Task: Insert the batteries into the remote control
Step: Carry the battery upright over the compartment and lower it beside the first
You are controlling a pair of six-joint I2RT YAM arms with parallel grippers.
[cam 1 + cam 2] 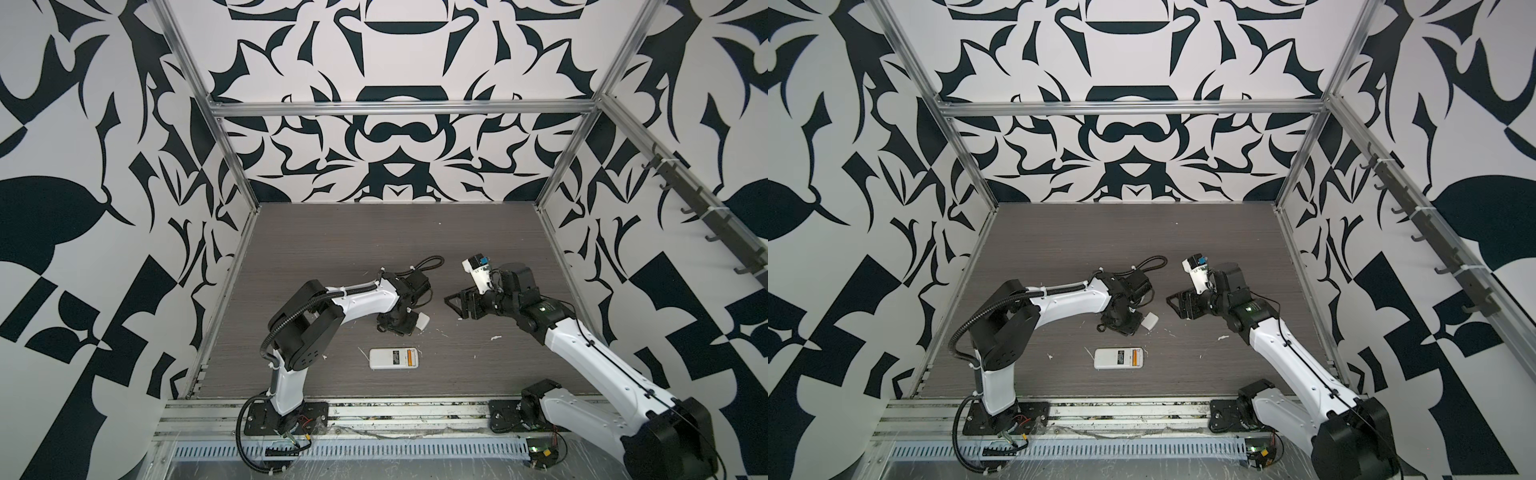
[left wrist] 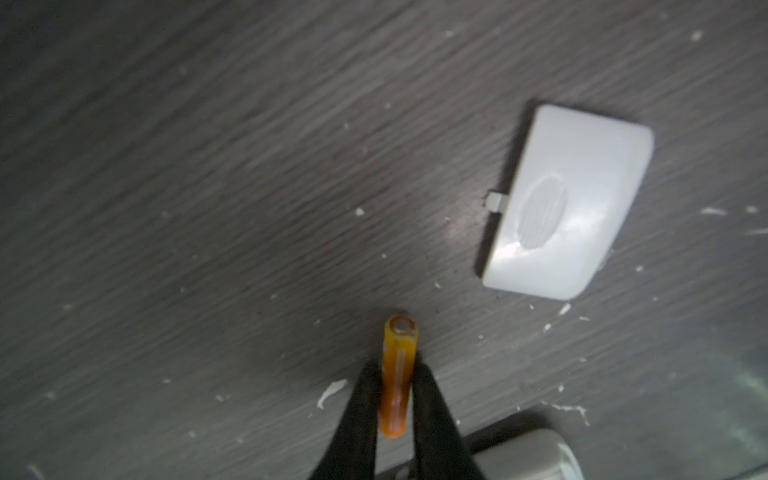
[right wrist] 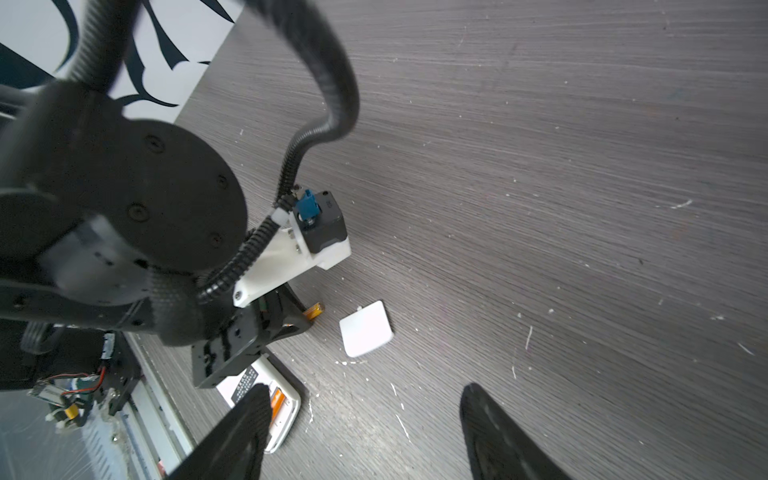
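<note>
The remote control [image 1: 395, 358] lies back up near the table's front, its dark label showing and its compartment open. One orange battery [image 1: 410, 357] sits in that compartment, also seen in the right wrist view as a battery [image 3: 277, 401] inside the remote control [image 3: 286, 419]. My left gripper [image 2: 397, 368] is shut on another orange battery [image 2: 399, 353], pale metal end pointing away, low over the table just behind the remote. From above, the left gripper [image 1: 397, 326] hides this battery. My right gripper [image 3: 365, 390] stands open and empty, and in both top views it [image 1: 455, 302] hangs right of the left one.
A white battery cover [image 2: 569, 203] with a ribbed oval lies on the table right beside the left gripper, also visible as a white cover [image 1: 422, 321] from above. White paint flecks dot the dark wood-grain table [image 1: 332, 249]. Patterned walls and metal rails close three sides.
</note>
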